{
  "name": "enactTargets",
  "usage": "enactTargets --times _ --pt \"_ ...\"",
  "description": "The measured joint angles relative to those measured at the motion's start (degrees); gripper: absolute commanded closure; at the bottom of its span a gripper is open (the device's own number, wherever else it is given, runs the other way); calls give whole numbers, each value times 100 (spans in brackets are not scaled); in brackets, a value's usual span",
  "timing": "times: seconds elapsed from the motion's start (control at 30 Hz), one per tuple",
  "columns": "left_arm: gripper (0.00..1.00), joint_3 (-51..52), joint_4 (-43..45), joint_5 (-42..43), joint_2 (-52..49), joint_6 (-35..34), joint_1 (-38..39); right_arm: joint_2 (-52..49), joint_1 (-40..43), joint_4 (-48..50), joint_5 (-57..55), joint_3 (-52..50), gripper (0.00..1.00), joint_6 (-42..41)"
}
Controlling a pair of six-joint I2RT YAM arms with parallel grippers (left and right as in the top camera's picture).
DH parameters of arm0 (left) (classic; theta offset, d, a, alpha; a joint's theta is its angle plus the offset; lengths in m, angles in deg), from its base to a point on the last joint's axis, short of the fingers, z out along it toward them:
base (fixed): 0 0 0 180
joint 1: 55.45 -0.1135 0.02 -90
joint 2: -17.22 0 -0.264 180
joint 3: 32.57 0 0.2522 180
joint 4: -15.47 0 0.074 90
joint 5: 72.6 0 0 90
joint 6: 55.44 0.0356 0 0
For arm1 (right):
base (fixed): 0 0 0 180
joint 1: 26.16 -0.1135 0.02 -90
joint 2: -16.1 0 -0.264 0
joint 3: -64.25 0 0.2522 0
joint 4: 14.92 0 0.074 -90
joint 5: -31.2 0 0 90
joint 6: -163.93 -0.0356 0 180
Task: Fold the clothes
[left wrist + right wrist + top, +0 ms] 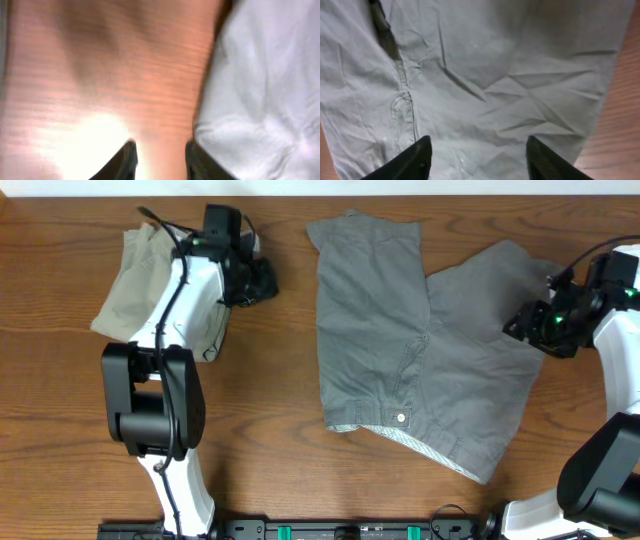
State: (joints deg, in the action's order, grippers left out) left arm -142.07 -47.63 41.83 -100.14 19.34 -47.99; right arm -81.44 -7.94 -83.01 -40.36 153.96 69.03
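only overhead shows button on grey shorts — wrist views: left fingers, right fingers apart, empty.

A brown, fine-grained wooden table fills the overhead view; a black rail with green fittings lines its bottom edge.

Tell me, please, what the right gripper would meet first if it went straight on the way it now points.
Most likely the grey shorts: the right gripper points at their wrinkled cloth, fingers open, with nothing in between. How far off the cloth lies is unclear.
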Motion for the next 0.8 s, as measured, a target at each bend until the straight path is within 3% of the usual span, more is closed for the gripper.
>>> enactTargets --times 0.17,0.33,0.63,0.8 --pt "64 33 -1349 205 20 503 463 0 -146 262 0 0 52 20" --pt "86 374 -1519 212 20 833 1204 -37 -417 238 20 0 72 -13" --pt "88 1491 -953 85 20 975 2302 -664 -946 26 92 0 78 -55" --pt "88 1939 -520 -584 20 1097 2503 -837 -1008 68 105 -7 79 -57"
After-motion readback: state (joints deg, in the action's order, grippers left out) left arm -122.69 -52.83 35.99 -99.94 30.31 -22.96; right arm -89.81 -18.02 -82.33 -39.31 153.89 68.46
